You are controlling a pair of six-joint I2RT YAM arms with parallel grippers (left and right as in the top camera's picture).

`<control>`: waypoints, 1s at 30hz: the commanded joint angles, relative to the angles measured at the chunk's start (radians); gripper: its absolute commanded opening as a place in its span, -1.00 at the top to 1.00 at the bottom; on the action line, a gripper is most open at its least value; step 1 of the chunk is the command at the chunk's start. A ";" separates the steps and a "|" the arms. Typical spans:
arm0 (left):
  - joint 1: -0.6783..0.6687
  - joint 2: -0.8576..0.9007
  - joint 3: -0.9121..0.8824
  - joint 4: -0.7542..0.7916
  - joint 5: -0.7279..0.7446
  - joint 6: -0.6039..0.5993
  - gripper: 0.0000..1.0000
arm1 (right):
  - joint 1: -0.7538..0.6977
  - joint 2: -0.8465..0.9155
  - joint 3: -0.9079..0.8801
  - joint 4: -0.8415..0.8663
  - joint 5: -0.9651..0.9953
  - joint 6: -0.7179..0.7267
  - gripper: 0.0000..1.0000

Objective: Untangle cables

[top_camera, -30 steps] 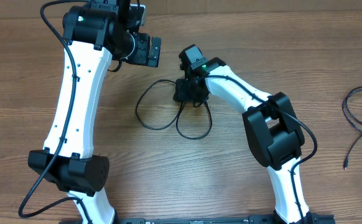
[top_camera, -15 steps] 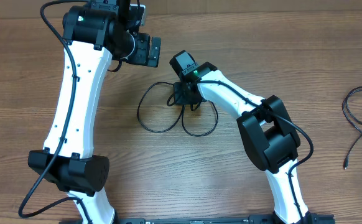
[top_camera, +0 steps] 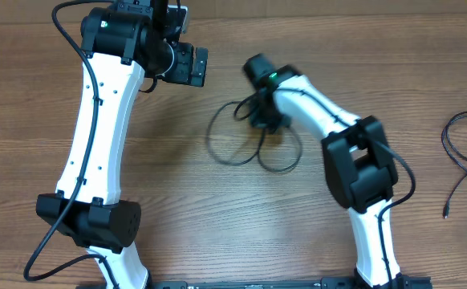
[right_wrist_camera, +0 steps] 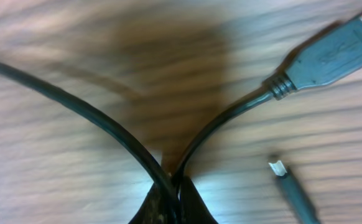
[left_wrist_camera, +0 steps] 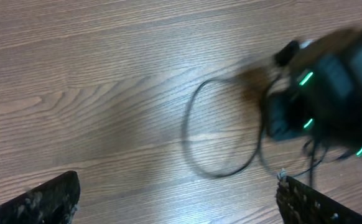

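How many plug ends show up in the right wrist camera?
2. A big flat plug at the upper right, a small silver-tipped plug at the lower right. More may be hidden.

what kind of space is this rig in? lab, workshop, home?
Likely a robotics lab bench, though only the tabletop shows: left arm and right arm stand at a wood-grain table, with a looped cable mid-table and a second cable at the edge.

left tool (top_camera: 193, 67) spread wide, raised | right tool (top_camera: 263, 118) pinched shut, low
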 commanded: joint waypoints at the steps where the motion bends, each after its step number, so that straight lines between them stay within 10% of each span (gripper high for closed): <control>1: 0.000 -0.021 0.013 0.001 0.010 -0.013 -1.00 | -0.094 0.007 0.158 -0.063 0.091 0.000 0.93; 14: 0.000 -0.021 0.013 0.001 0.010 -0.013 -0.99 | -0.449 0.007 0.700 -0.159 0.117 0.000 0.93; 30: 0.000 -0.021 0.013 0.001 0.010 -0.014 -0.99 | -0.846 0.007 0.737 -0.024 0.133 0.247 0.93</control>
